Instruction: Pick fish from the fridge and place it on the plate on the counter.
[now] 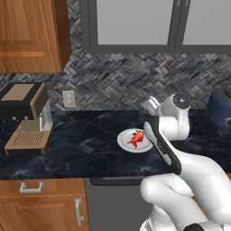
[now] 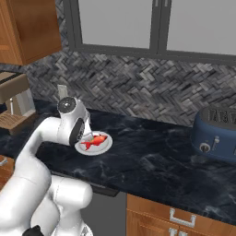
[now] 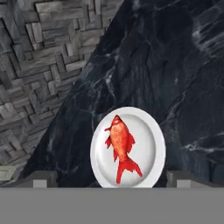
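Dark marbled counter (image 3: 175, 87) under a grey herringbone backsplash: delivery looks done.
The small red-orange fish (image 3: 120, 146) lies on the round white plate (image 3: 151, 140); the tool (image 3: 111, 179) above stands wide, empty. A careless retreat could clip the plate's rim.

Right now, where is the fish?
The fish lies on the white plate on the dark counter, in front of the open pincer, with the blue toaster off to the right.

Kitchen wall and fittings, as I see them.
Grey herringbone backsplash (image 1: 135, 74) under grey-framed windows (image 2: 138, 23); wooden wall cabinet (image 1: 29, 36); coffee machine (image 1: 25, 117), blue toaster (image 2: 216, 133), white wall outlet (image 1: 68, 98).
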